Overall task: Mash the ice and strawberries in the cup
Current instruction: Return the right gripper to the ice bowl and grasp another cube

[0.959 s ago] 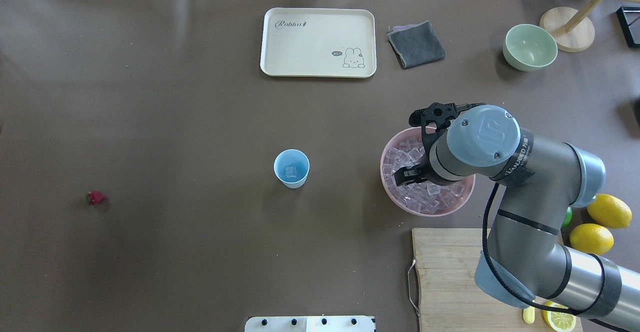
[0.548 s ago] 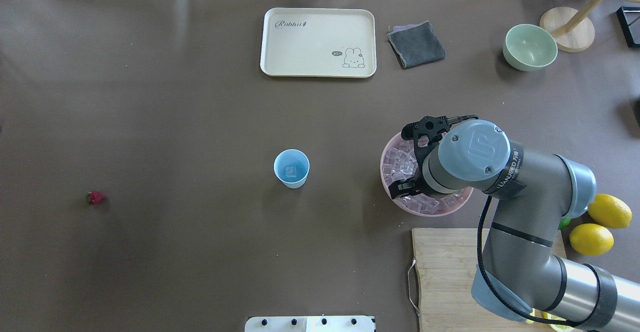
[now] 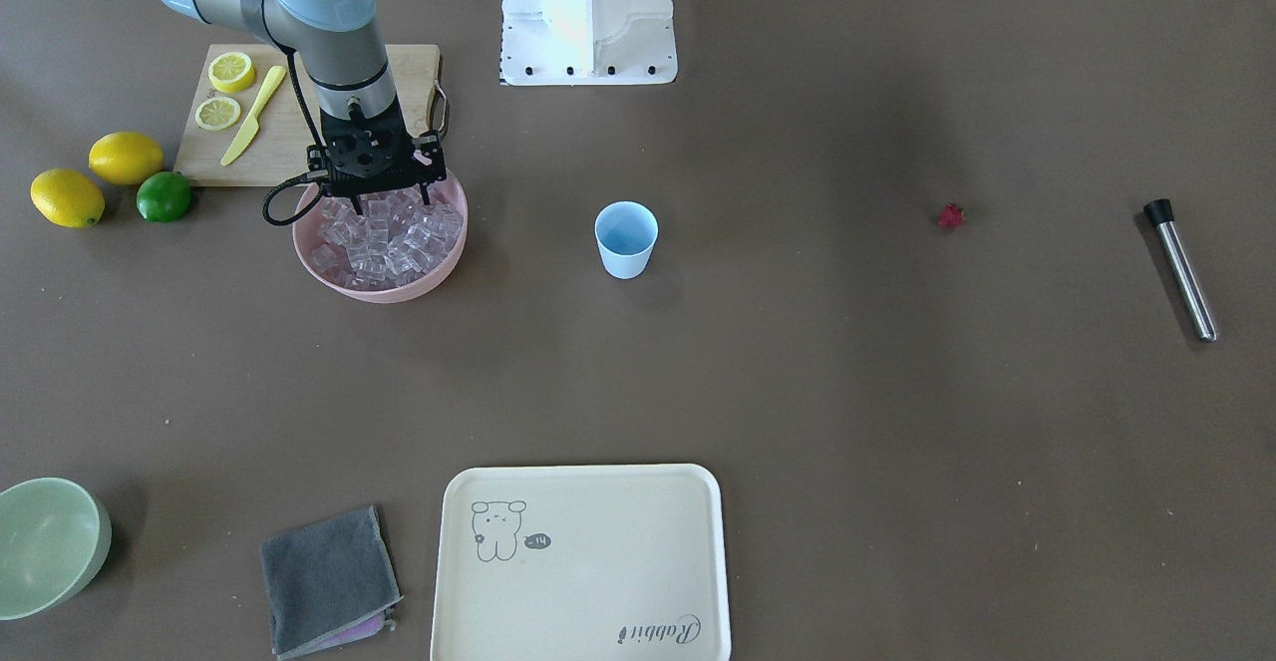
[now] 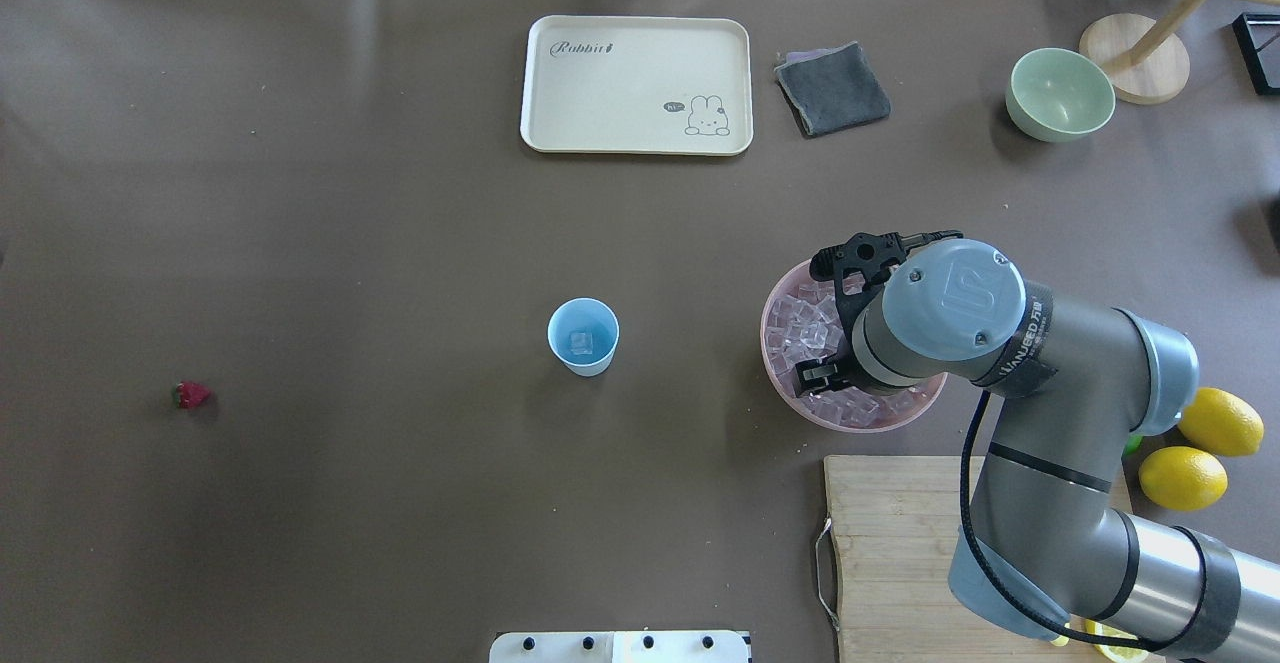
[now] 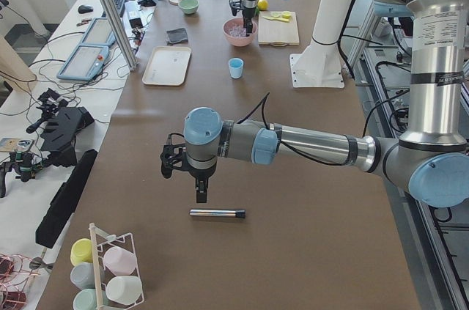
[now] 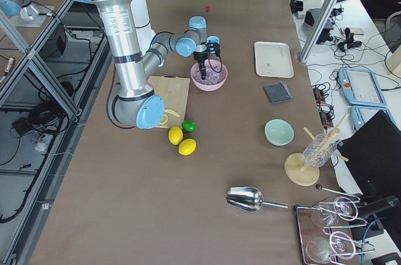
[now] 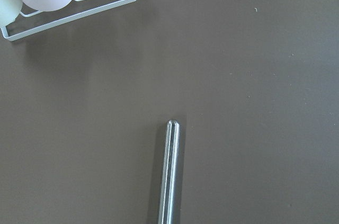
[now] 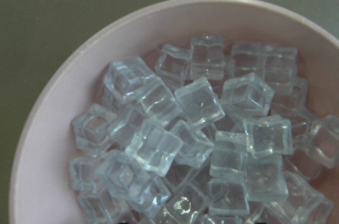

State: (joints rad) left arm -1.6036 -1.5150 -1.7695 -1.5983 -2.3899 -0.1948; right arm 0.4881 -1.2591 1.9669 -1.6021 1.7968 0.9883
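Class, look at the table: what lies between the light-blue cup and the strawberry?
Nothing. Only bare brown table lies between the cup and the strawberry. The overhead view shows this, and the front-facing view agrees.

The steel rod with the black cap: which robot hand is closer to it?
Left. The left gripper hangs high over the bare end of the steel rod; the right gripper is far away, at the pink bowl of ice.

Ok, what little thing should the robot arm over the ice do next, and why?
Probably lower the right gripper and close on one ice cube: it hangs open over the pink bowl of ice, and the light-blue cup holds just one cube.
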